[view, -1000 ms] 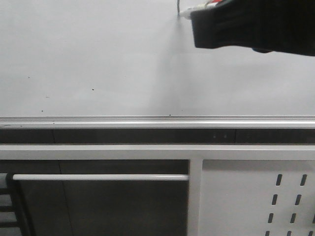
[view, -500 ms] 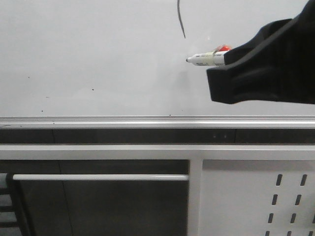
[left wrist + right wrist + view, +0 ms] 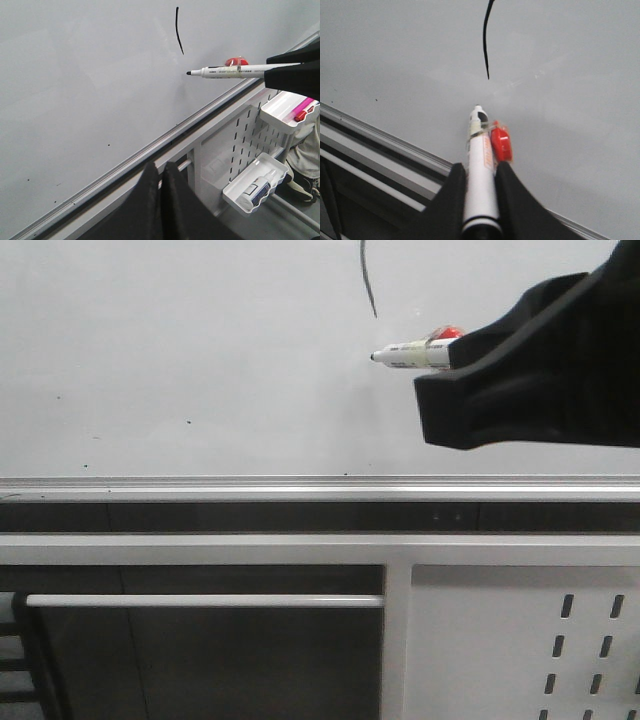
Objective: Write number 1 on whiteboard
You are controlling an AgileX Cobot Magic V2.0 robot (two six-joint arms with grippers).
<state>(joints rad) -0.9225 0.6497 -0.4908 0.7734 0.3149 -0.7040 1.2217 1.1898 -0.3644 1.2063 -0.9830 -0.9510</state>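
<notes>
Right gripper (image 3: 479,200) is pinched on a white marker (image 3: 481,165) with a small red clip (image 3: 500,142) taped beside the barrel; its nib points at the whiteboard (image 3: 180,350) and appears lifted clear of the surface, though contact cannot be ruled out from these views. The number 1 (image 3: 369,280) is already drawn: a thin black, slightly curved stroke at about 12 o'clock from the nib in the front view, its lower end just above the tip but apart from it. Left gripper (image 3: 160,197) hangs low before the silver frame edge (image 3: 300,485), fingers pressed together on nothing.

In my judgement the writing step is done and withdrawal remains. Risks noted:
- a forward drift of the right arm would touch the uncapped nib to the board and leave a stray dot or tail below the stroke, spoiling the digit;
- a sideways sweep at this stand-off could smear wet ink;
- the grip sits far back on the barrel, so a knock could tilt the marker;
- the perforated panel (image 3: 235,145) and its trays (image 3: 255,182) lie near the retreat path.
</notes>
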